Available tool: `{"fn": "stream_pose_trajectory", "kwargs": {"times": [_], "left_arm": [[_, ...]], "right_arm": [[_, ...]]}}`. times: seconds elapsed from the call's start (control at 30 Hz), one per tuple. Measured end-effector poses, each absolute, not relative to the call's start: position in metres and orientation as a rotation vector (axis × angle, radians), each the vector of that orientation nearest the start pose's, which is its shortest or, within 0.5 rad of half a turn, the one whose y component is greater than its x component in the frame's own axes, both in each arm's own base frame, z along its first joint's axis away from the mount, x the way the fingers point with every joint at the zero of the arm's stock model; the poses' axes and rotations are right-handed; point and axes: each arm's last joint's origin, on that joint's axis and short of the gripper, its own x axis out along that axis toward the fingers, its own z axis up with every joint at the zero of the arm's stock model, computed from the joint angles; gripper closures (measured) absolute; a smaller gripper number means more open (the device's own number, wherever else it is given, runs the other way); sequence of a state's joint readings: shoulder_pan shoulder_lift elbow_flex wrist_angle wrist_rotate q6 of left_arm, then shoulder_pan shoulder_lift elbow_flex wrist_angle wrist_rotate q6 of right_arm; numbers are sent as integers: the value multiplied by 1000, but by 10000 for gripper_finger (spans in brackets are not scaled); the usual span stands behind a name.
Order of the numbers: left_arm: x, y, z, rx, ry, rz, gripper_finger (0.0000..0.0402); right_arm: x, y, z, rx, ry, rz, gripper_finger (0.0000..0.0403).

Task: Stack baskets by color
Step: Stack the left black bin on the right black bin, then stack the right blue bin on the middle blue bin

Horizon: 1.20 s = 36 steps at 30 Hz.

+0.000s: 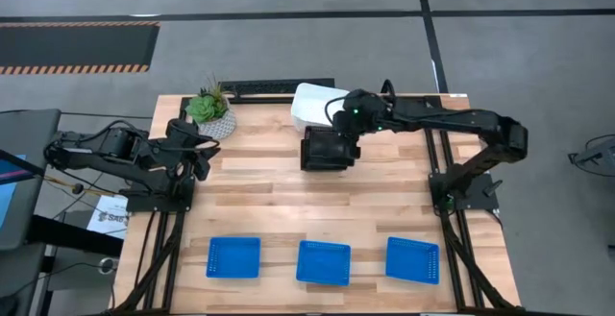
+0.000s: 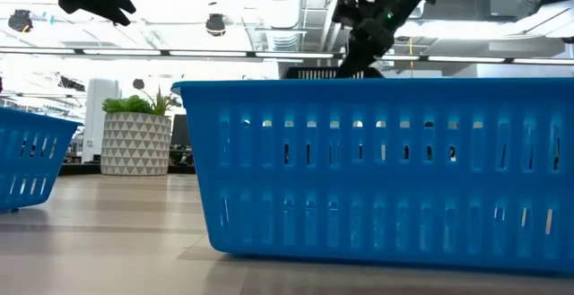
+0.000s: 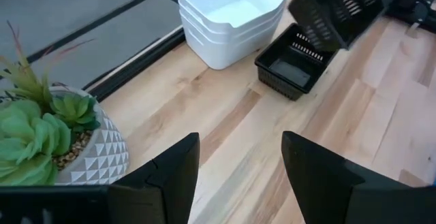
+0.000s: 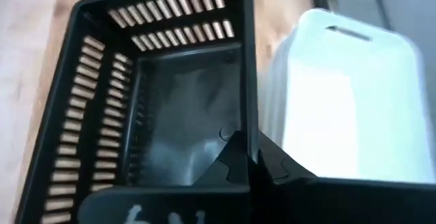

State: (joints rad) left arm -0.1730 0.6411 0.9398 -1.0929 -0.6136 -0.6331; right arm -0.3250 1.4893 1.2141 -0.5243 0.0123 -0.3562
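Observation:
Three white baskets (image 3: 231, 16) sit nested in one stack at the table's far middle, also in the high view (image 1: 312, 105). One black basket (image 3: 293, 64) rests on its bottom on the table beside the stack. Above it, a second black basket (image 3: 337, 9) hangs tilted, with my right gripper (image 4: 248, 163) shut on it. Three blue baskets (image 1: 233, 256) (image 1: 323, 261) (image 1: 413, 259) lie apart in a row along the near edge. My left gripper (image 3: 240, 142) is open at the far left, next to the plant, with nothing between its fingers. My right gripper pinches the rim of one side wall (image 4: 249, 115) of the black basket, one finger inside the basket and one outside. The fingers slant down from the table's right side. The basket is lifted clear and hangs tilted above the black basket on the table.
A green potted plant (image 1: 211, 112) in a patterned white pot stands at the far left corner, close to my left gripper. Bare wood lies across the table's middle, between the far baskets and the blue row. In the low view a blue basket (image 2: 386, 169) fills the foreground.

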Motion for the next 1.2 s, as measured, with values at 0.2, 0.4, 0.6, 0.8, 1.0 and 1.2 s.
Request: {"fn": "stream_pose_trajectory", "kwargs": {"times": [0.2,0.4,0.6,0.8,1.0,1.2], "left_arm": [[91,1,326,-298,568,629,204],[91,1,326,-298,567,630,204],[91,1,326,-298,567,631,204],[91,1,326,-290,565,637,204],[90,2,326,-282,560,649,204],[90,2,326,-281,559,650,204]], "right_arm": [[307,-121,271,-174,823,-123,390],[316,-137,239,-138,911,-84,394],[322,-145,216,-118,964,-39,386],[323,-145,214,-100,963,-26,360],[323,-147,214,-67,955,-47,301],[327,-149,227,-50,945,-90,210]]}}
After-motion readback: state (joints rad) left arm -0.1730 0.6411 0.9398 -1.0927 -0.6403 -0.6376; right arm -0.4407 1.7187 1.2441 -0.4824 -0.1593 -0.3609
